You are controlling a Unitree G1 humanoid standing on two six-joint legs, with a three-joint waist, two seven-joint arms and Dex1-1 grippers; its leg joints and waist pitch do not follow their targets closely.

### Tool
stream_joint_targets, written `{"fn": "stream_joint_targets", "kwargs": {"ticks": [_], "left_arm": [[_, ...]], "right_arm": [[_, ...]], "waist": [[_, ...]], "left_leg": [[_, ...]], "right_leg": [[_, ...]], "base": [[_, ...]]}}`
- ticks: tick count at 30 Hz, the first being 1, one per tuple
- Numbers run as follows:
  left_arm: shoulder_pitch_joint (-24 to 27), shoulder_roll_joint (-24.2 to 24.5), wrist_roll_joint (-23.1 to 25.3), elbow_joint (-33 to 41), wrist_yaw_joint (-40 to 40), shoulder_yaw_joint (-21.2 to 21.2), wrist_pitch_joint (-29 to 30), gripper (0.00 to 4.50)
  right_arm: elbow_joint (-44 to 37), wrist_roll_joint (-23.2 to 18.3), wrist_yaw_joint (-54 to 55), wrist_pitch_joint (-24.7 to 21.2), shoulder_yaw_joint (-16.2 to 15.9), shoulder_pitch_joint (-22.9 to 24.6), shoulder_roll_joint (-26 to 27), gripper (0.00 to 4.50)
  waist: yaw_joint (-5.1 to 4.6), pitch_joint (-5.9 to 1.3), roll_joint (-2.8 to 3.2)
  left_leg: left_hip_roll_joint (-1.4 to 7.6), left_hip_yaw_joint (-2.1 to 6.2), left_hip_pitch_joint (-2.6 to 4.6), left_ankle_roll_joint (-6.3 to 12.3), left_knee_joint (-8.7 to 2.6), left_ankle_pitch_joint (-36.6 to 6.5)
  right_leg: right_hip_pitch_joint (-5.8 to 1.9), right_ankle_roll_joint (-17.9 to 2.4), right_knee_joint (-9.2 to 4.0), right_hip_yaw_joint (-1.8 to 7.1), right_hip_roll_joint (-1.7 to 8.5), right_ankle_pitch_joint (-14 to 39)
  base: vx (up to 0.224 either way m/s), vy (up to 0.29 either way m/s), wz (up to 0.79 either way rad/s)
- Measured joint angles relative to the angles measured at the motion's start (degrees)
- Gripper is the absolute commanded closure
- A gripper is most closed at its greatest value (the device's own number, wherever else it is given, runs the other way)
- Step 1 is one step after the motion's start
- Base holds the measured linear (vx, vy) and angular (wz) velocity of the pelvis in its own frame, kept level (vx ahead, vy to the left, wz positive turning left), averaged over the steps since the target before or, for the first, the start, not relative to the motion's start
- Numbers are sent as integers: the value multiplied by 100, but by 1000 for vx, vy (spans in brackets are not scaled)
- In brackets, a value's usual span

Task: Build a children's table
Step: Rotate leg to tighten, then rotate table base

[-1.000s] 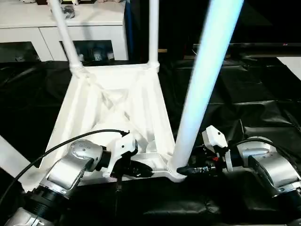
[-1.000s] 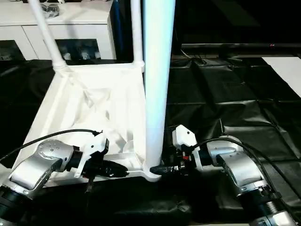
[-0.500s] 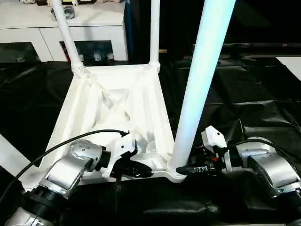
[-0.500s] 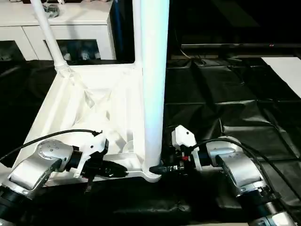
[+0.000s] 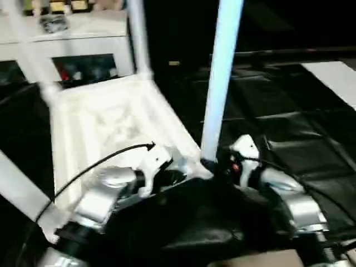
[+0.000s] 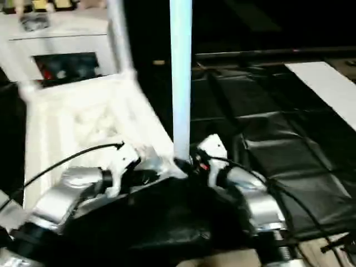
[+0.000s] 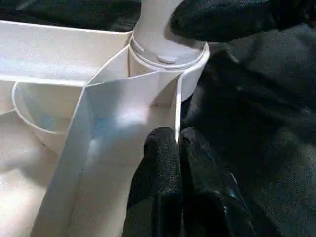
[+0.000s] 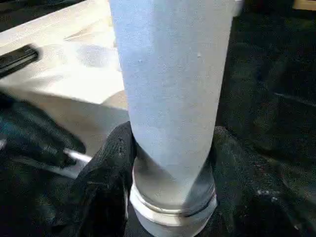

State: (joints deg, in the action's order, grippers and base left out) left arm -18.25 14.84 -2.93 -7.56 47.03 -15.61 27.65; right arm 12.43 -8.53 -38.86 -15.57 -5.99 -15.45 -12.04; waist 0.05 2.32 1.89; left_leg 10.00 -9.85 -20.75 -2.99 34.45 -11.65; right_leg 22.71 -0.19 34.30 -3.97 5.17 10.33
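Left gripper (image 7: pixel 177 148) jaws pinch tabletop (image 7: pixel 64 54) rim (near corner socket) | right gripper (image 8: pixel 170 168) jaws clasp leg (image 8: pixel 173 74) base

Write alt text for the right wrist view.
The right gripper grips the base of a white leg just above its corner socket in the overturned tabletop. Black sheeting lies behind.

upright legs (image 5: pixel 221 78) around open underside (image 5: pixel 105 125)
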Motion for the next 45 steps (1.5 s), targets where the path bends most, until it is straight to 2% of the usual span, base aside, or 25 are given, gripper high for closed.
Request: {"fn": "stream_joint_targets", "kwargs": {"ticks": [2, 3, 5, 10, 14, 15, 17, 22, 27, 28, 30, 33, 34, 35, 36, 37, 39, 40, 42, 43, 45], "left_arm": [[33, -113, 116, 67, -289, 21, 77, 450], [39, -141, 159, 83, -363, 23, 88, 450], [55, -176, 181, 108, -422, 23, 101, 450], [105, -216, 179, 205, -419, -60, 59, 450], [181, -219, 160, 353, -368, -196, -39, 450], [196, -222, 154, 406, -345, -236, -51, 450], [218, -230, 147, 484, -294, -311, -80, 450], [276, -224, 150, 588, -260, -397, -126, 450], [499, -242, 152, 700, -410, -357, -340, 450], [571, -288, 147, 735, -467, -321, -372, 450], [693, -360, 67, 825, -511, -268, -363, 395], [861, -470, -229, 1483, -495, -223, -254, 393], [862, -498, -296, 1629, -493, -223, -233, 367], [943, -517, -372, 1879, -527, -205, -161, 355], [1015, -518, -419, 2031, -547, -201, -133, 351], [1179, -520, -445, 2242, -604, -188, -101, 349], [1447, -499, -502, 2552, -685, -147, -18, 323], [1597, -497, -546, 2700, -730, -152, 39, 310], [1981, -375, -604, 3084, -802, -109, 179, 307], [2252, -259, -638, 3356, -842, -98, 287, 306], [2507, -168, -647, 3556, -863, -96, 388, 270]], "right_arm": [[14, 179, 546, -16, 25, -8, 345, 255], [28, 243, 719, -4, 24, -16, 443, 220], [57, 264, 849, 6, 17, -32, 502, 185], [11, 145, 796, -122, 66, -25, 452, 143], [-407, 102, 344, -247, 78, 163, 16, 132], [-593, -17, 197, -303, 110, 264, -157, 132], [-927, -260, -197, -422, 206, 436, -579, 132], [-1684, -767, -1156, -513, 601, 891, -1504, 132], [-2262, -1334, -1885, -951, 999, 1337, -2155, 132], [-2362, -1429, -1967, -1045, 996, 1420, -2246, 132], [-2482, -1532, -2057, -1149, 956, 1538, -2270, 125], [-2546, -1557, -2032, -1152, 713, 1550, -2167, 125], [-2557, -1556, -2029, -1151, 662, 1544, -2144, 125], [-2543, -1531, -1974, -1134, 580, 1481, -2044, 125], [-2513, -1514, -1927, -1124, 515, 1431, -1958, 125], [-2426, -1423, -1865, -1098, 423, 1312, -1838, 125], [-2113, -1302, -1741, -1029, 314, 1049, -1655, 125], [-1996, -1261, -1680, -1016, 291, 968, -1608, 125], [-1717, -1110, -1581, -914, 171, 731, -1499, 125], [-1428, -1027, -1465, -837, 107, 518, -1391, 125], [-1111, -880, -1303, -734, 91, 296, -1315, 125]], "waist": [[-47, -4, 0], [-62, -6, 4], [-89, -7, 1], [-62, -7, 1], [34, -6, -2], [67, -5, 1], [193, -4, -1], [321, -3, -2], [318, 3, -11], [311, 3, -10], [310, 13, -26], [332, 16, -65], [340, 14, -67], [331, 29, -125], [335, 16, -111], [313, 29, -169], [298, 44, -244], [325, 46, -300], [320, 31, -368], [305, 37, -431], [336, 49, -501]], "left_leg": [[0, 5, 4, 0, -4, 0], [-1, 9, 3, 0, -3, 0], [-5, 11, 2, 0, -3, 0], [-10, 11, -3, 1, -3, 0], [-10, -5, -25, 2, -4, 0], [-9, -5, -30, 3, -6, -1], [-1, -9, -36, 8, -17, -3], [1, -18, -37, 61, -26, 1], [1, -20, -35, 56, -23, -3], [1, -20, -34, 43, -23, -9], [1, -19, -36, 30, -22, -17], [3, -18, -35, 29, -19, -16], [3, -18, -32, 29, -14, -16], [2, -22, -33, 28, -16, -16], [3, -22, -34, 29, -14, -16], [3, -22, -43, 28, -16, -16], [5, -19, -40, 27, -19, -17], [7, -16, -43, 22, -19, -14], [10, -18, -30, 14, -19, -9], [9, -19, -34, 12, -20, -8], [10, -12, -28, 7, -19, -5]], "right_leg": [[0, 0, -16, -5, -1, 0], [1, 0, -26, -8, -1, 0], [1, 3, -43, -7, 0, 2], [4, 0, -79, 1, 0, 0], [11, -34, -79, 20, 0, -70], [12, -29, -79, 21, 0, -73], [13, 2, -77, 17, -1, -54], [22, 14, -44, 20, 3, -4], [11, 29, -24, 23, 5, 9], [12, 34, -24, 23, 5, 11], [14, 50, -21, 22, 5, 20], [14, 46, -19, 22, 5, 17], [13, 45, -20, 23, 6, 17], [16, 41, -19, 26, 7, 15], [13, 30, -10, 27, 7, 8], [14, 34, -10, 26, 7, 10], [16, 57, -6, 22, 7, 24], [18, 58, -8, 15, 7, 25], [19, 58, -7, 18, 5, 25], [15, 59, -6, 19, 5, 25], [21, 61, -9, 13, 5, 27]], "base": [[0, 0, 0], [0, 0, 0], [0, 0, 0], [0, 0, 0], [0, 0, 0], [57, -8, 8], [62, -8, 6], [12, -2, 1], [0, 0, 0], [0, 0, 0], [0, 0, 0], [0, 0, 0], [0, 0, 0], [0, 0, 0], [0, 0, 0], [0, 0, 0], [0, 0, 0], [0, 0, 0], [0, 0, 0], [0, 0, 0], [0, 0, 0]]}}
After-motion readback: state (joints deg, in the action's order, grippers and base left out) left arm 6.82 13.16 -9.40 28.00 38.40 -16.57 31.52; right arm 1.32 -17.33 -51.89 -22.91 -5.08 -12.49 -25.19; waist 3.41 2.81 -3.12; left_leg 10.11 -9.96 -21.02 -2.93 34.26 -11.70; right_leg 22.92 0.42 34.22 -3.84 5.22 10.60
